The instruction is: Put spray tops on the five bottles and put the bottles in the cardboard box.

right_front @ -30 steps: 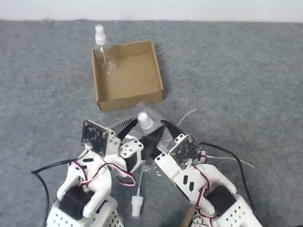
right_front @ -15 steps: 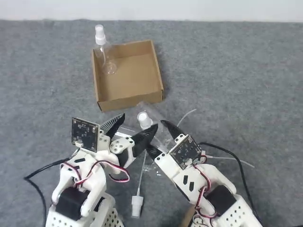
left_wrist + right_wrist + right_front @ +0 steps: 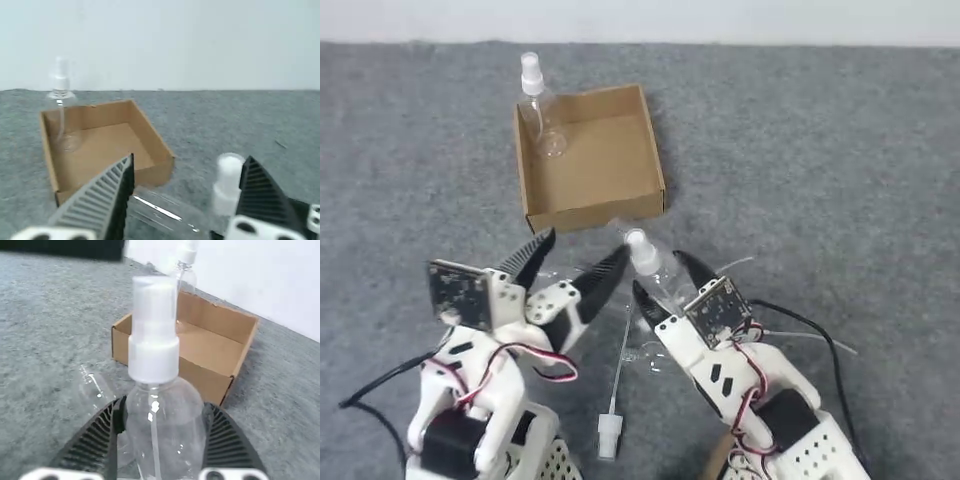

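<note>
The right gripper (image 3: 660, 276) was clamped on the body of a clear bottle (image 3: 656, 272) just in front of the cardboard box (image 3: 595, 214), on the side of the box nearest the arms. Its jaws were closed only as far as the bottle's width, one pressing each flank. A white spray top (image 3: 638, 246) already sat on the neck. The bottle was held upright by its body, probably so that the top stayed untouched and the base could go into the box first. The left gripper (image 3: 574, 258) hung beside it, also on the near side of the box. Its jaws were spread wide, holding nothing and touching nothing that could be made out, and that spread looked meant to keep it clear of the held bottle. A second capped bottle (image 3: 542, 125) stood inside the box at a far corner. An uncapped bottle (image 3: 96, 385) lay on the grey carpet (image 3: 840, 150) between the box and the arms. A loose spray top (image 3: 609, 436) lay farther from the box than either gripper, with its dip tube pointing toward the box. By this layout one bottle was packed, a second was ready to go in, and the others were not yet capped.
</note>
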Action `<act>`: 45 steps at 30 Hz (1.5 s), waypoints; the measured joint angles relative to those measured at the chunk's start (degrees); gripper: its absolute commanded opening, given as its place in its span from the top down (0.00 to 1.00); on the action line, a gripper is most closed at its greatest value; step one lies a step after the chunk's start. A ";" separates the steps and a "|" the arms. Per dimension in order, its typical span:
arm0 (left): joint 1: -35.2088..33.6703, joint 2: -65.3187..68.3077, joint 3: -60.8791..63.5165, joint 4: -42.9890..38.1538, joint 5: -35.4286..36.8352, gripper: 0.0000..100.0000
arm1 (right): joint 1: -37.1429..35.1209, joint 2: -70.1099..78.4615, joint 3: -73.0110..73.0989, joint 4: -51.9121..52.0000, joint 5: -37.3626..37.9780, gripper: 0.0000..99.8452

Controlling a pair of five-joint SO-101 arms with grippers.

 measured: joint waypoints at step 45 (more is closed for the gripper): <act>-28.04 0.44 14.07 0.00 4.84 0.69 | -2.37 0.09 1.85 -13.54 -8.88 0.92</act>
